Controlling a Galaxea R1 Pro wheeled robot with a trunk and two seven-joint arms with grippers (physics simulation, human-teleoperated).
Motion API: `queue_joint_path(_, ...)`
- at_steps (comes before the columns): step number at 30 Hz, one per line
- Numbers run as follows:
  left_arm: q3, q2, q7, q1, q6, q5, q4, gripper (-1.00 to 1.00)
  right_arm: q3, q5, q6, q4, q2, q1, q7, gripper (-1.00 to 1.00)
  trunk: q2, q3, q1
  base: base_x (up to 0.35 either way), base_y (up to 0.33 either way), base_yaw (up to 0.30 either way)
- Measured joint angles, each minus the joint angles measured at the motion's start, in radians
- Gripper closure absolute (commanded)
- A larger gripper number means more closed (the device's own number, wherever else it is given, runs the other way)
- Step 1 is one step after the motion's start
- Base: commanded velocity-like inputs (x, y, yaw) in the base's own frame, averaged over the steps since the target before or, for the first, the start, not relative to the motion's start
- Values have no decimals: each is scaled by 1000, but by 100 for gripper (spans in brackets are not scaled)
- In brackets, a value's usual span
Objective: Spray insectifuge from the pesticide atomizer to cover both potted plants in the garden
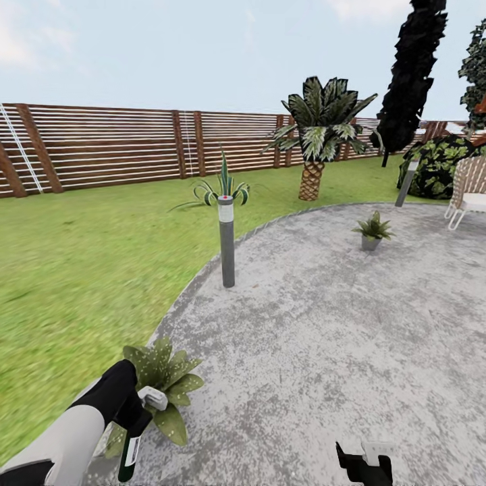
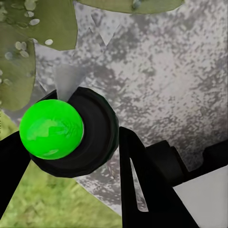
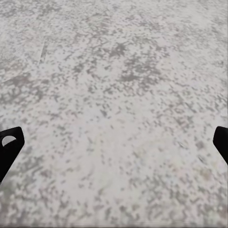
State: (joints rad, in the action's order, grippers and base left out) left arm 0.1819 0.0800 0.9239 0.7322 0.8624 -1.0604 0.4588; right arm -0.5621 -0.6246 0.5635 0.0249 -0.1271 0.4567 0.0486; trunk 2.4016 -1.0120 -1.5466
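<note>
The left tool [image 1: 135, 422] is clamped on the pesticide atomizer [image 1: 129, 452], a slim dark green bottle with a pale label that hangs downward from the fingers at the lower left of the head view. In the left wrist view the bottle's round dark end with a bright green glossy dome [image 2: 51, 128] sits between the black fingers [image 2: 142, 185]. The right tool [image 1: 364, 466] hangs low over bare paving, its two dark fingertips [image 3: 9, 147] spread wide apart with nothing between them.

Two potted plants are visible. The near potted plant [image 1: 162, 381] (broad pointed leaves, white-speckled) lies just beside the left tool, at the patio's edge where paving meets lawn. The far potted plant [image 1: 372, 233] stands in a small grey pot well apart, across the patio [image 1: 324, 324].

The patio is round, grey and mottled, with wide open paving between the two plants. Two grey post lamps are visible: one [image 1: 227, 239] at the patio rim, one [image 1: 407, 182] farther right. Beyond lie the lawn [image 1: 81, 270], a spiky plant [image 1: 223, 189], a palm [image 1: 317, 135], a slatted wooden fence [image 1: 108, 145] and a woven chair [image 1: 469, 189].
</note>
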Motion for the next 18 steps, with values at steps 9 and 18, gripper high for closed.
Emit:
queue_joint_path(9,0,1,0,2,23,2,1,100,0,0,0,0,0,0,0,-100,0,-3,0,0,0,0)
queue_joint_path(18,2,5,-1,27,24,1,46,100,0,0,0,0,0,0,0,-100,0,-3,0,0,0,0)
